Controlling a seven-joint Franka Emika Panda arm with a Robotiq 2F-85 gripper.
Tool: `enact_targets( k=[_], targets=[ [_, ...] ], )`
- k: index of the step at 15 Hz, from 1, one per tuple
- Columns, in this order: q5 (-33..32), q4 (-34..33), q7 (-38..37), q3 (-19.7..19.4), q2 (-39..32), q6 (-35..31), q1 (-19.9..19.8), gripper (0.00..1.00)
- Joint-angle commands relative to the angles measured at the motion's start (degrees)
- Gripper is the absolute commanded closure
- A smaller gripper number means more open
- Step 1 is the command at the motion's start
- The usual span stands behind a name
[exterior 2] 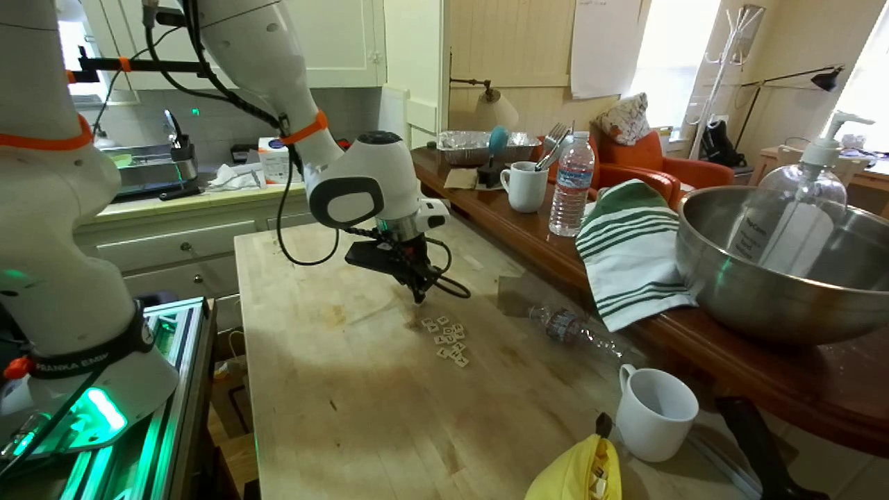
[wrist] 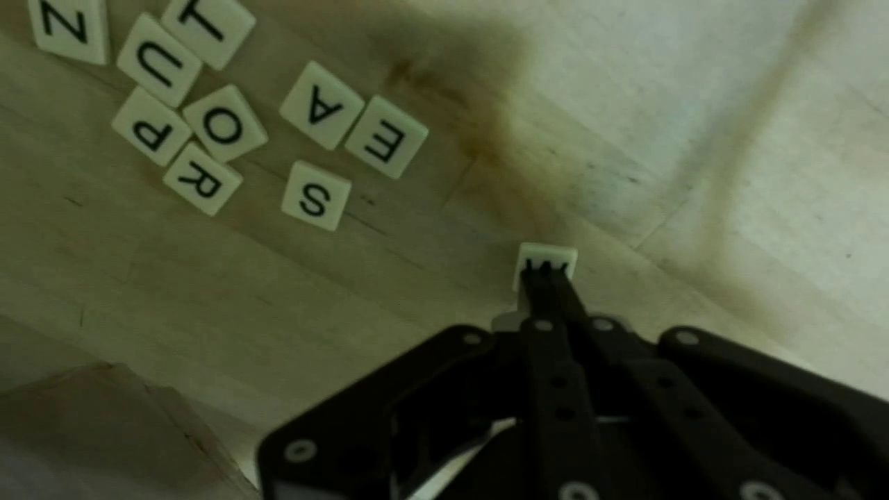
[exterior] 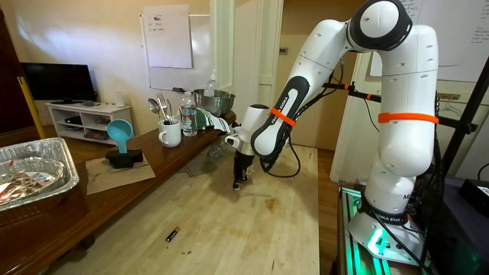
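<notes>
My gripper (wrist: 545, 275) is shut, its two black fingers pressed side by side with nothing visible between them. In the wrist view its tips lie over a cream letter tile (wrist: 546, 251) marked like a W, covering the lower part of it. Whether they touch the tile or hover just above cannot be seen. Up and to the left are more letter tiles, among them an S tile (wrist: 316, 196), an E tile (wrist: 386, 137) and an A tile (wrist: 321, 105). In both exterior views the gripper (exterior: 237, 186) points down at the wooden table; the tile cluster (exterior 2: 448, 339) lies beside it.
A battery (exterior: 172, 234) lies on the table. A clear plastic bottle (exterior 2: 566, 326) rests on its side near the raised dark counter (exterior: 153, 147). A white mug (exterior 2: 656, 417), a yellow pouch (exterior 2: 573, 476) and a black handle (exterior 2: 757, 444) are at the table's end.
</notes>
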State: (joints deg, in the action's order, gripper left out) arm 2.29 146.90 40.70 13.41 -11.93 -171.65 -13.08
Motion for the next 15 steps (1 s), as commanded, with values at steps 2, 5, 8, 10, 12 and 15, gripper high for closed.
enact_targets(
  k=[2,5,8,10,12,15],
  targets=[
    [3.24,1.52,0.46,1.27,2.45,-0.27,-1.57,1.00],
    [6.00,1.79,1.29,2.28,4.03,0.09,-2.54,1.00],
    [4.55,2.49,-1.07,0.01,5.71,0.45,-1.73,1.00],
    [2.15,3.12,-4.69,-2.73,6.40,0.41,-0.86,1.00],
    [-0.48,3.87,-9.12,-7.67,6.67,0.03,1.77,1.00],
    [-4.35,4.02,-14.22,-11.67,5.58,-0.07,3.08,1.00]
  ],
)
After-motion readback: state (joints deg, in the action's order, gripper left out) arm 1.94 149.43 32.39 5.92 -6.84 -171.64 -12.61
